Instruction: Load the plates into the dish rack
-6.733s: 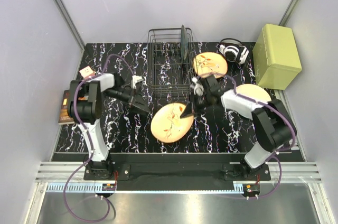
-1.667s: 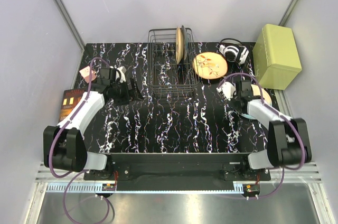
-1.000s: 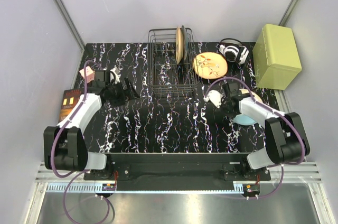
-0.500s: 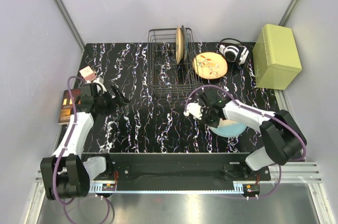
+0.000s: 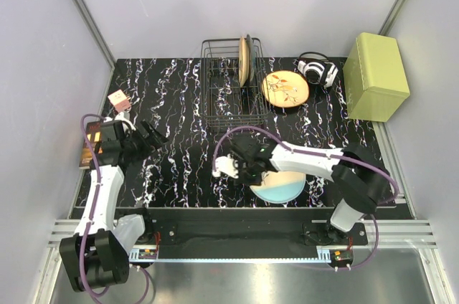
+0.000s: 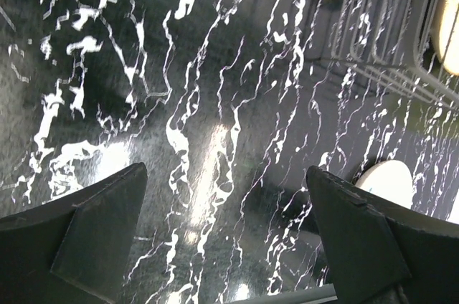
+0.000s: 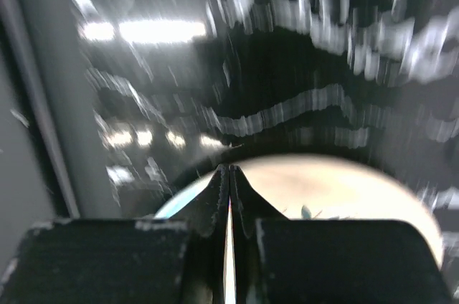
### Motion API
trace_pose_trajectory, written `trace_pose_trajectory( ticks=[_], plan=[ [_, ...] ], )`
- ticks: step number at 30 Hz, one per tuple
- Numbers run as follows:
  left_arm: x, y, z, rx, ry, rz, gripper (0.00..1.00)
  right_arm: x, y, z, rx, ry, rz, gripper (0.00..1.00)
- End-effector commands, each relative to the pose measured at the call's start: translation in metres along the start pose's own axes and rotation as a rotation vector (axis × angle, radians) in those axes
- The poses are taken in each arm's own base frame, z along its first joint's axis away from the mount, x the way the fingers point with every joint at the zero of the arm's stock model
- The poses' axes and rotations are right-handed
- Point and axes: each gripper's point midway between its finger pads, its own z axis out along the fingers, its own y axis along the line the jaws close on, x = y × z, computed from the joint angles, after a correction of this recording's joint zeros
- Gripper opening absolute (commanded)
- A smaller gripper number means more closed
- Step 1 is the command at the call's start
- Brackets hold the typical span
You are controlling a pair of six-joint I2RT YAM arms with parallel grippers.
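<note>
The dish rack (image 5: 222, 92) stands at the back, the cream and blue plate (image 5: 281, 185) is down near the front, touched at its edge by the tight-closed right gripper (image 7: 229, 169), so I think it should be lifted slowly and tipped up straight, while the left gripper (image 6: 226, 171) is wide and holds nothing.

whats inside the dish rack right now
Two plates stand on edge in the right-hand slots of the dish rack: an orange plate and a dark plate beside it. Their faces are hidden, seen edge-on.
</note>
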Motion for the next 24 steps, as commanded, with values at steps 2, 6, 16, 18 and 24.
trace_pose_trajectory(
  ticks=[2,6,16,18,24],
  plan=[
    [0.019,0.003,-0.001,0.01,0.048,-0.05,0.99,-0.088,0.004,-0.007,-0.026,-0.189,0.011,0.04],
    [0.046,-0.006,0.003,0.056,0.14,-0.072,0.99,-0.111,-0.01,-0.051,0.077,-0.283,0.116,0.15],
    [0.111,-0.061,0.012,0.268,0.34,0.067,0.97,0.019,-0.055,-0.161,0.119,-0.436,1.081,0.62],
    [0.122,-0.062,0.016,0.279,0.366,0.064,0.96,0.03,-0.061,-0.171,0.18,-0.465,1.156,0.66],
    [0.149,-0.081,0.029,0.342,0.403,0.141,0.91,0.077,-0.053,-0.16,0.0,-0.561,1.629,0.66]
  ],
)
